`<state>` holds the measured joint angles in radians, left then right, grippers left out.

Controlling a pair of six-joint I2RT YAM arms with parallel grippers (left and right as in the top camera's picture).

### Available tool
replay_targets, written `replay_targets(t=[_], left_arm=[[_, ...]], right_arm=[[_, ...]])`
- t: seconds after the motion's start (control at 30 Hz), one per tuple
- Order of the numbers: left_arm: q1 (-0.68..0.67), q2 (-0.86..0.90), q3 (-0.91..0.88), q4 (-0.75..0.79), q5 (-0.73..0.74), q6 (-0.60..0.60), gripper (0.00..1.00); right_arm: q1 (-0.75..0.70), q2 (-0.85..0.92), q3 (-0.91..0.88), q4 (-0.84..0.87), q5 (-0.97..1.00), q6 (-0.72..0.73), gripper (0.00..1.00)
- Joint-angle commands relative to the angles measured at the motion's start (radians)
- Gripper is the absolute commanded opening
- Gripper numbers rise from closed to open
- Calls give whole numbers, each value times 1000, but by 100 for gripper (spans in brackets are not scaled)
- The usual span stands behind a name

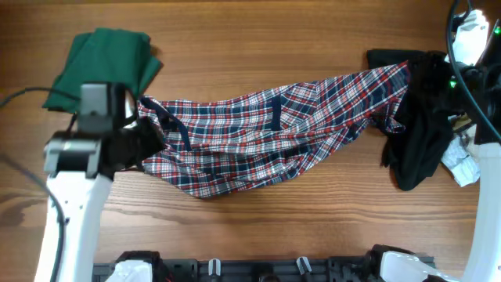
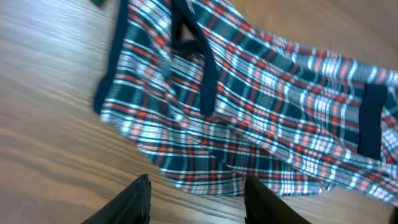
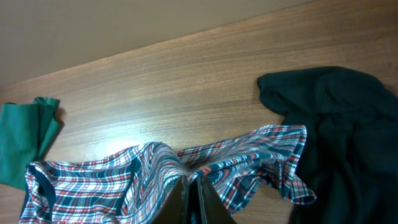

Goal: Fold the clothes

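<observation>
A red, white and navy plaid shirt (image 1: 266, 133) lies stretched across the middle of the table. It also shows in the left wrist view (image 2: 249, 118) and the right wrist view (image 3: 124, 174). My left gripper (image 1: 149, 142) is open and empty at the shirt's left end, and its fingers (image 2: 199, 196) are well above the cloth. My right gripper (image 3: 194, 186) is shut on a fold of the plaid shirt. In the overhead view it holds the shirt's right end (image 1: 403, 78), lifted high above the table.
A folded green cloth (image 1: 102, 63) lies at the back left, behind my left arm. A black garment (image 1: 419, 149) is heaped at the right, next to the shirt's right end. White crumpled items (image 1: 466, 164) sit by the right edge.
</observation>
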<state>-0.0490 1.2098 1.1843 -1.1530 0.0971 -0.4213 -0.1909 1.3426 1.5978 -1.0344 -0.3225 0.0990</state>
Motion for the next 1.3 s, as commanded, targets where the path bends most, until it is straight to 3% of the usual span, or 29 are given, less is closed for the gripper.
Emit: replay_targets(t=[0.0, 0.13, 0.33, 0.5, 0.93, 1.03, 1.17, 1.27], left_arm=[[-28, 97, -100, 85, 94, 55, 48], [-28, 167, -232, 314, 203, 78, 49], [-28, 216, -296, 493, 201, 127, 52], [-27, 301, -328, 545, 144, 131, 52], [-27, 395, -348, 717, 171, 130, 52], [-28, 395, -348, 745, 239, 124, 45], [-28, 395, -348, 744, 295, 122, 22], [-28, 395, -349, 731, 299, 123, 20]], right_arm=[[4, 4, 21, -10, -12, -23, 4], [4, 4, 21, -13, -12, -29, 4], [4, 4, 21, -19, -12, -47, 4], [4, 4, 21, -36, -12, -72, 4], [4, 4, 21, -39, -11, -73, 4], [4, 4, 21, -34, -11, -73, 4], [4, 4, 21, -32, -11, -73, 4], [4, 4, 21, -33, -11, -73, 4]])
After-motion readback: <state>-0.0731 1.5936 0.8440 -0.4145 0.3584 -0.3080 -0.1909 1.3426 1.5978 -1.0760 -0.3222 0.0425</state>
